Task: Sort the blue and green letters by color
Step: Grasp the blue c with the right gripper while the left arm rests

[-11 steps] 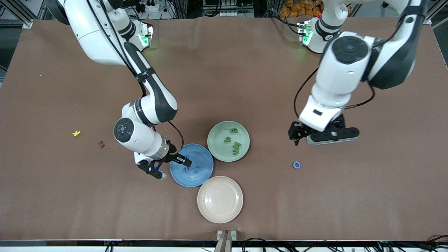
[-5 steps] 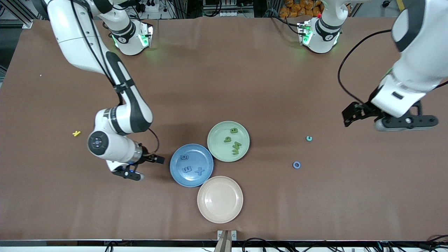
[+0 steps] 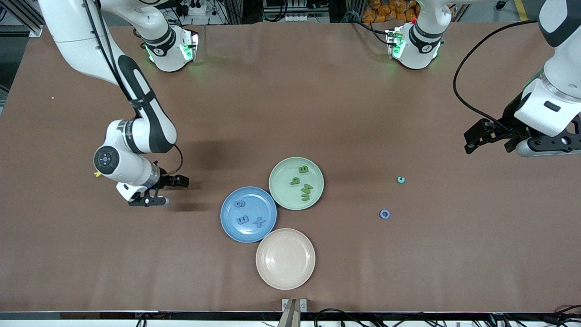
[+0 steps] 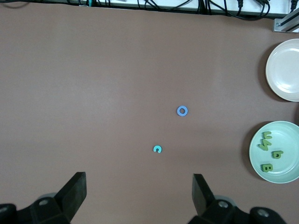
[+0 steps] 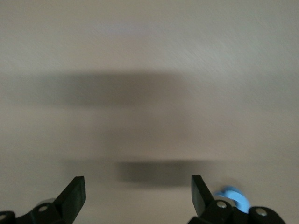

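Fingers on both grippers are standing apart, holding nothing: right gripper beside the blue plate carrying blue letters, left gripper hovering over bare counter; green letters are lying in the green plate.

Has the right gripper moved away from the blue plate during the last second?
Yes. The right gripper left the blue plate rim, moving toward the right arm's end of the table.

the right wrist view is smeared with blur, the surface a featureless wash. the yellow letter is mostly hidden under the right arm's wrist. in the left wrist view, picture edges cut the beige plate and green plate.
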Tool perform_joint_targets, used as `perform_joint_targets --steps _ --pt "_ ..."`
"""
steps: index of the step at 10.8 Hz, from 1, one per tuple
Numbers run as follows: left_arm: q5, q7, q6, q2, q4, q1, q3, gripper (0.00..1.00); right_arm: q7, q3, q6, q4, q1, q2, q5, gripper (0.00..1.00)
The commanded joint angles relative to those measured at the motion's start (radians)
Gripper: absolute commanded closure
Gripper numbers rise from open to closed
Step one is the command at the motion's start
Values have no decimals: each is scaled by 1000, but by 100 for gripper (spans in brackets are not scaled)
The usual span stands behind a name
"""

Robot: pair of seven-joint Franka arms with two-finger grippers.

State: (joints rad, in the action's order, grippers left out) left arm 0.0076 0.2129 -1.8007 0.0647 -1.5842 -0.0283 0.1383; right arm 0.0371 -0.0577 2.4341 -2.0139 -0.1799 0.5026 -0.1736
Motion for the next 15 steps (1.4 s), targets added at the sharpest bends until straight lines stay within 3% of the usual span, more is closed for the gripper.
perform_joint_targets --steps 1,4,13,14,15 --pt "-20 -18 18 -19 -8 -2 -3 0 205 -14 95 -162 69 -56 13 0" --pt "-20 -15 44 -22 -7 -1 -5 0 320 -30 114 -177 71 -53 14 0" --pt "-6 -9 80 -31 23 -12 -3 0 371 -48 102 -171 76 -56 17 0" --pt "-6 -4 80 -26 23 -16 -3 0 371 -48 103 -167 76 -56 17 25" --pt "-8 -6 80 -26 24 -18 -3 0 371 -48 102 -163 76 -56 17 83"
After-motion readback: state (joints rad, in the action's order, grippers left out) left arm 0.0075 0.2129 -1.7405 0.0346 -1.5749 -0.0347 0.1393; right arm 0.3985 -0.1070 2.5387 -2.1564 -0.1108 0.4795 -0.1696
